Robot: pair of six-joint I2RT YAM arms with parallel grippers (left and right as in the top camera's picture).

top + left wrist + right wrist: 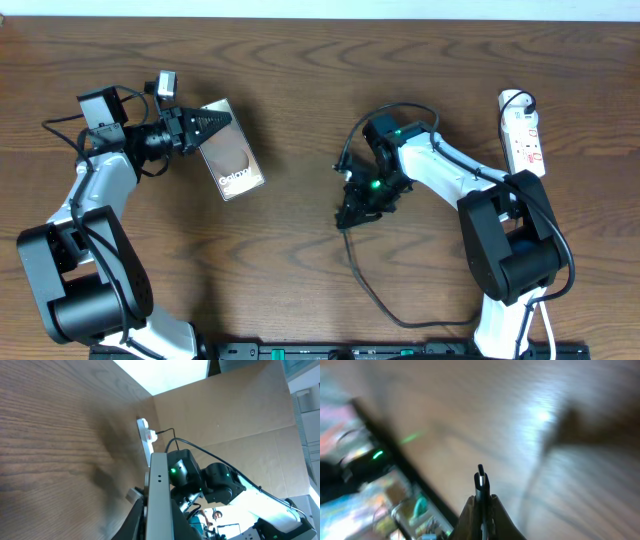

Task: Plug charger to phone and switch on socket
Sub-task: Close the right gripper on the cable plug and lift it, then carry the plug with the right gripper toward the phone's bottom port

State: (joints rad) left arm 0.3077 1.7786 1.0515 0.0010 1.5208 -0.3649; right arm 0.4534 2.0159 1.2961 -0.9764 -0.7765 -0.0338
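The phone (230, 152) is a pale glossy slab with white "Galaxy" lettering, held tilted up at the left of the table. My left gripper (212, 124) is shut on its upper edge. In the left wrist view the phone (159, 495) shows edge-on as a pale strip between the fingers. My right gripper (348, 215) is shut on the charger's connector (481, 480), whose narrow tip sticks out past the fingers. The thin black charger cable (375, 295) trails from there toward the front edge. The white socket strip (524, 132) lies at the far right and also shows in the left wrist view (145, 437).
The black cable plugged into the socket loops at its far end. The right arm's thin black cable arches above the table's middle. A black rail (330, 350) runs along the front edge. Cardboard panels (225, 405) stand beyond the table.
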